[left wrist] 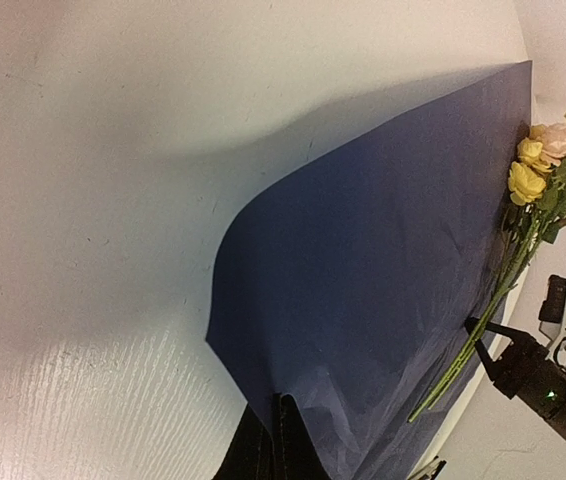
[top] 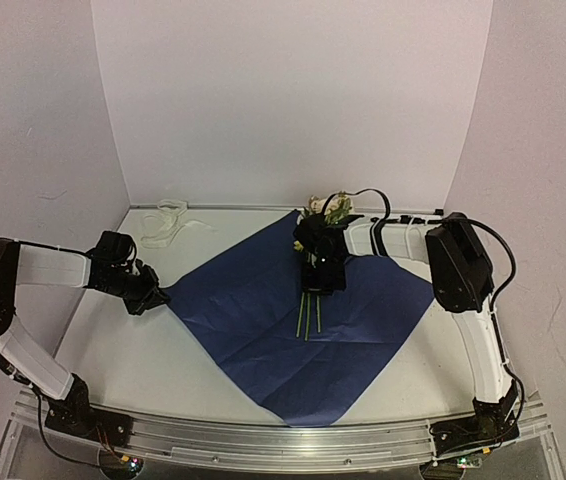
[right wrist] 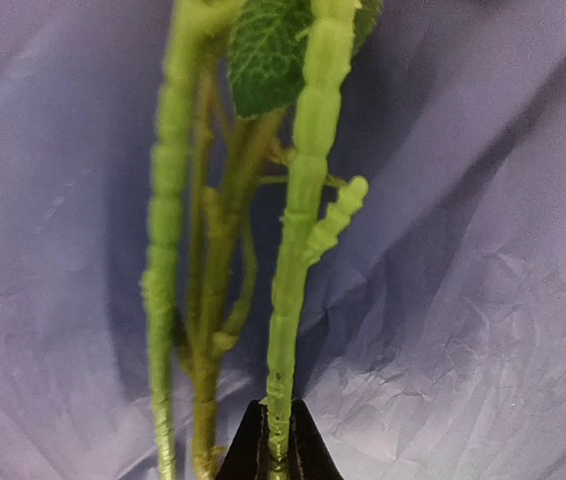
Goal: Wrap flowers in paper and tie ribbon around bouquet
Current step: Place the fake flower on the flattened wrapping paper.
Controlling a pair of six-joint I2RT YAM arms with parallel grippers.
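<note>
The paper (top: 293,310) lies dark blue side up as a creased diamond on the table. The flowers (top: 325,210) rest on its far part, blooms at the back and thin green stems (top: 308,318) pointing toward me. My right gripper (top: 321,275) sits over the stems; in the right wrist view it (right wrist: 276,402) is shut on one green stem (right wrist: 303,200), with the paper (right wrist: 483,300) below. My left gripper (top: 153,297) holds the paper's left corner; its wrist view shows it (left wrist: 279,400) shut on the paper (left wrist: 383,270), the corner slightly raised. The ribbon (top: 168,222) lies bunched at the back left.
White walls enclose the table on the left, back and right. The flowers (left wrist: 543,170) show at the far right edge of the left wrist view. A metal rail (top: 263,440) with both arm bases runs along the near edge.
</note>
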